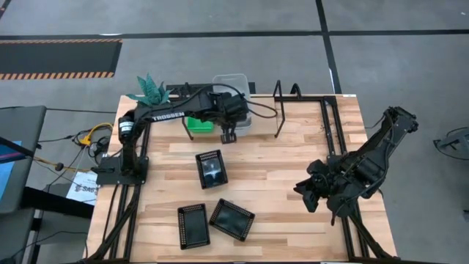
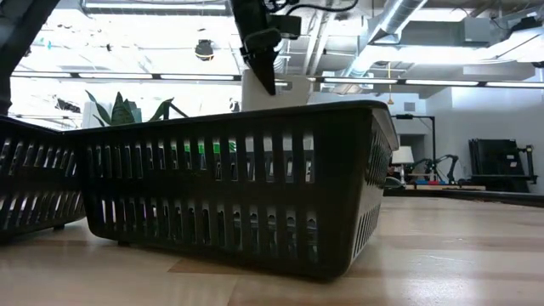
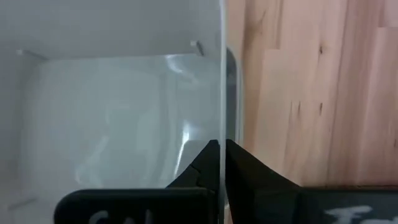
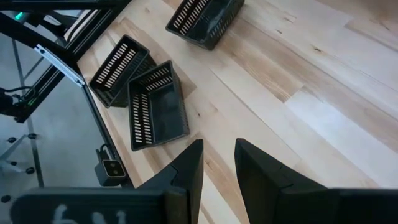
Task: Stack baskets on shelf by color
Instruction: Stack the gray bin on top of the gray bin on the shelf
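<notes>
My left gripper (image 1: 228,136) is at the table's far side, shut on a translucent white basket (image 1: 243,88) that sits beside a green basket (image 1: 198,125), near the shelf's black wire end loop (image 1: 287,91). The low view shows its fingers (image 2: 267,72) pointing down in front of the white basket (image 2: 293,92), whose bottom is hidden. Three black mesh baskets rest on the tabletop: one in the middle (image 1: 212,169) and two near the front edge (image 1: 193,226) (image 1: 231,218). My right gripper (image 4: 217,163) hangs open over the table's right side (image 1: 311,194), with nothing between its fingers. My left gripper has the white basket's thin side wall (image 3: 222,93) at its rim, pinched with one finger (image 3: 199,168) inside the basket and the other outside. The fingers come from above, slanting down. Whether the basket stands on anything, the black basket in front hides.
A green plant (image 1: 150,89) stands at the table's far left corner. In the low view a black basket (image 2: 246,187) fills the foreground and another (image 2: 34,178) sits to its left. Bare wood lies between the middle basket and my right arm.
</notes>
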Robot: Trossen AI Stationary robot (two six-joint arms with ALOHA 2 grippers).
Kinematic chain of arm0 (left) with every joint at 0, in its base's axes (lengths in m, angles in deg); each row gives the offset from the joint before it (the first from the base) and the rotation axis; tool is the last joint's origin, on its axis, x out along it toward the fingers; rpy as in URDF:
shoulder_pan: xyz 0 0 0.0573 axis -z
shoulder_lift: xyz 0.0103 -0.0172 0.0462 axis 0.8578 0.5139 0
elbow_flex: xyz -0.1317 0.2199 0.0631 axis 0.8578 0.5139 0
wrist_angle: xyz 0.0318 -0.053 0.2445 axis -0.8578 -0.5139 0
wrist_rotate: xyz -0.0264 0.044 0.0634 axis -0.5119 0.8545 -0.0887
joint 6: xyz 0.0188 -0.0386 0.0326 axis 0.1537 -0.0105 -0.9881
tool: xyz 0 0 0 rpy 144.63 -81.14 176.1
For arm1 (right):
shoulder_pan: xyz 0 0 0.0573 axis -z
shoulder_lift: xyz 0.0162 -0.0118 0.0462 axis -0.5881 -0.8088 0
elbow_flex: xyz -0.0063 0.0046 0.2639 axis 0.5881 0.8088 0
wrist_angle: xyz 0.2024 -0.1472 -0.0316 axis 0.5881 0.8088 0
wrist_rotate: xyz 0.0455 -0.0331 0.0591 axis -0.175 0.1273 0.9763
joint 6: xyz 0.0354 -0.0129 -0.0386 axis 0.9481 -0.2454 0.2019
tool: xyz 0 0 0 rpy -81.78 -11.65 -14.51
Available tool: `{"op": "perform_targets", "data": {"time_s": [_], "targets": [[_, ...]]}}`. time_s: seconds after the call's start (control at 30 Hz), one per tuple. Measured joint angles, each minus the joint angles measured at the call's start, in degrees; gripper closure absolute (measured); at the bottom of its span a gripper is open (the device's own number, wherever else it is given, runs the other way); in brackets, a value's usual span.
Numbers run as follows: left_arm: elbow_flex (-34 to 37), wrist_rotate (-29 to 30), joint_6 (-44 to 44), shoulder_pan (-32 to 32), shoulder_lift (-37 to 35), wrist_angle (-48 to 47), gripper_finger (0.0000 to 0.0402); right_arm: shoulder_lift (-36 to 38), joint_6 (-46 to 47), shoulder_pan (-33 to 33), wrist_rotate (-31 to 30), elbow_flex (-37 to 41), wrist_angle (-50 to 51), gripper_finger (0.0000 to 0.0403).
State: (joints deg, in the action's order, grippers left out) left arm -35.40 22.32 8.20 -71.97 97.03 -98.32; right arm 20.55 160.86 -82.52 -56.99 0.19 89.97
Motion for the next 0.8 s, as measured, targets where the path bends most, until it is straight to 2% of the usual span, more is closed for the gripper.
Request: {"op": "perform_targets", "data": {"time_s": [0.27, 0.8], "targets": [[0.43, -6.59, 2.46, -1.74, -1.13, 0.95, 0.0401, 0.00, -0.12, 0.02, 0.02, 0.00, 0.82, 0.0285], [0.46, -8.91, 1.17, -2.00, -1.00, 1.89, 0.0401, -0.01, -0.10, 0.04, 0.00, 0.00, 1.34, 0.0285]]}}
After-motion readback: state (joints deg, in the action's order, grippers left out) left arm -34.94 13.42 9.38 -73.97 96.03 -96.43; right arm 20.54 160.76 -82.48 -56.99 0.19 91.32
